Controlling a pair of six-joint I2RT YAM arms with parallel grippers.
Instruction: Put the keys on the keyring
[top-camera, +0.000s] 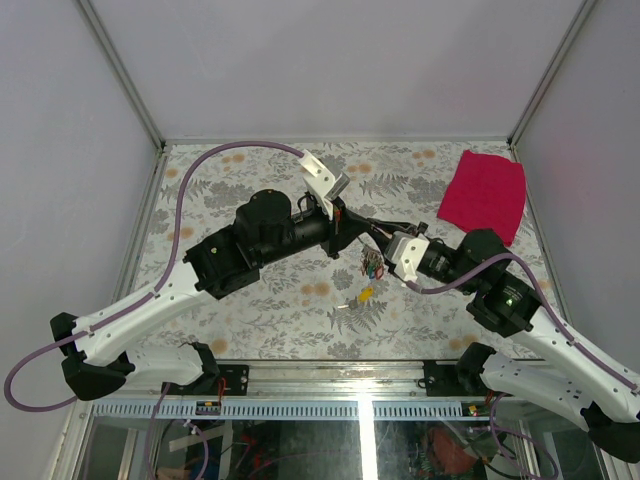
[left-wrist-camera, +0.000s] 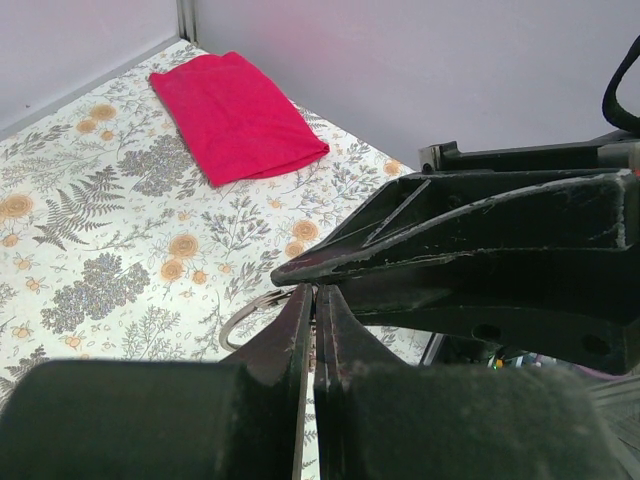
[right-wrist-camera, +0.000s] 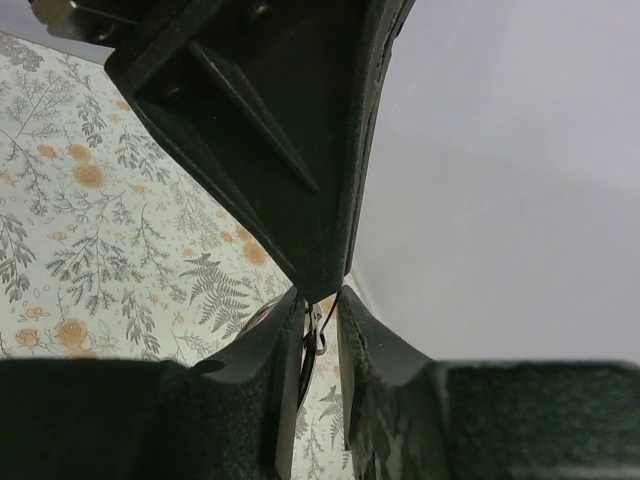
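While stretching in from the near edge over the flat fern-and-blossom printed tabletop (top-camera: 250, 310), converging as a white-and-black jointed left arm (top-camera: 150, 300) and a matching right arm (top-camera: 560, 345) at a spot left of the folded red fabric cloth (top-camera: 483, 195) and slightly nearer the bases than it. Meeting there tip to tip. Clamping the black fingers of the left gripper (left-wrist-camera: 315, 295) almost together on a thin silver wire keyring (left-wrist-camera: 243, 318), with most of the loop showing on the red cloth's side of the fingers. Narrowing the black padded fingers of the right gripper (right-wrist-camera: 320, 300) to a slim gap around a thin metal sliver (right-wrist-camera: 315, 338); not telling whether key or ring. Showing a small bunch of coloured-headed metal keys (top-camera: 373, 265) just on the near side of the meeting fingertips, left of the red cloth; not telling whether hanging or lying. Showing one small yellow-headed key (top-camera: 366, 294) on the tabletop, nearer the bases still and farther from the red cloth than the bunch.
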